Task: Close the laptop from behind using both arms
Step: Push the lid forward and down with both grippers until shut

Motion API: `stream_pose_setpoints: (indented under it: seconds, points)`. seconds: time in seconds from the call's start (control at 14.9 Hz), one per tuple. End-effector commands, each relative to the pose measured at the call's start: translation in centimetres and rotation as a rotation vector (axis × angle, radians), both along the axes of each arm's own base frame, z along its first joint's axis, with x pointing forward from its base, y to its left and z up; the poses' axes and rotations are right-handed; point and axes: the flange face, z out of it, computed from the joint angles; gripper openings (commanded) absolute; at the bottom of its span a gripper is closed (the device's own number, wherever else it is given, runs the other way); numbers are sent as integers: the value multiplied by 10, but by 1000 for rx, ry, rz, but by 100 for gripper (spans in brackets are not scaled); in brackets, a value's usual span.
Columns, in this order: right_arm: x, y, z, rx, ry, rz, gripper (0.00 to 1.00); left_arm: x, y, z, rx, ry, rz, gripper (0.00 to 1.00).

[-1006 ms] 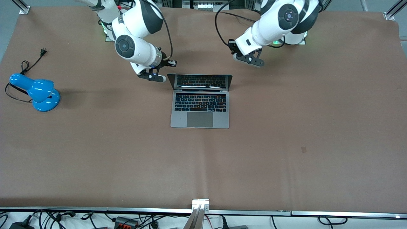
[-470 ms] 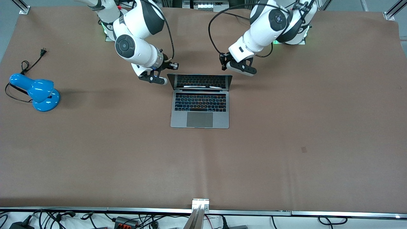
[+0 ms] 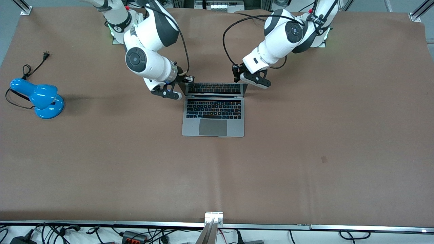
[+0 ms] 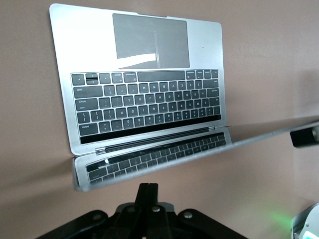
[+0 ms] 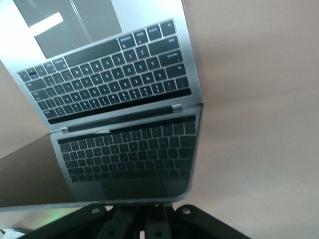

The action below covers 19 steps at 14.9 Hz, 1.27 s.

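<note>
The silver-grey laptop lies open in the middle of the brown table, its lid leaning toward the keyboard. My right gripper is at the back of the lid, at the corner toward the right arm's end. My left gripper is at the back of the lid's other corner. In the left wrist view the fingers are shut, just short of the lid's top edge. In the right wrist view the gripper is shut, its tips hidden by the lid's edge, with the keyboard below.
A blue desk lamp with a black cord and plug stands at the right arm's end of the table. A metal rail runs along the table edge nearest the front camera.
Both grippers came in to the back of the lid, the left one from farther off. The lid has tipped a little toward the keyboard.
</note>
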Motion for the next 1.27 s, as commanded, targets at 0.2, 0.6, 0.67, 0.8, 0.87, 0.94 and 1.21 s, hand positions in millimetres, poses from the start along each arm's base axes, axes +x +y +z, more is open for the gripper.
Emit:
stream_pose_setpoints:
  seconds: [0.2, 0.6, 0.67, 0.8, 0.87, 0.94, 1.21]
  points:
    - [35, 6, -16, -9, -13, -4, 0, 12, 5, -1, -22, -44, -62, 1]
    - [59, 14, -43, -42, -20, 17, 0, 47, 15, -38, -70, -192, -34, 1]
    - [60, 15, -49, -45, -15, 17, 0, 52, 15, -41, -75, -204, -38, 1]
    - [66, 17, -55, -44, -15, 20, 0, 71, 21, -48, -86, -235, -23, 1]
    - [69, 20, -59, -43, -13, 19, 0, 78, 22, -52, -95, -237, -18, 1]
    - [72, 21, -63, -44, -12, 19, 0, 86, 24, -53, -100, -241, -11, 1]
    - [81, 24, -80, -60, -15, 35, 0, 114, 28, -70, -124, -232, 13, 1]
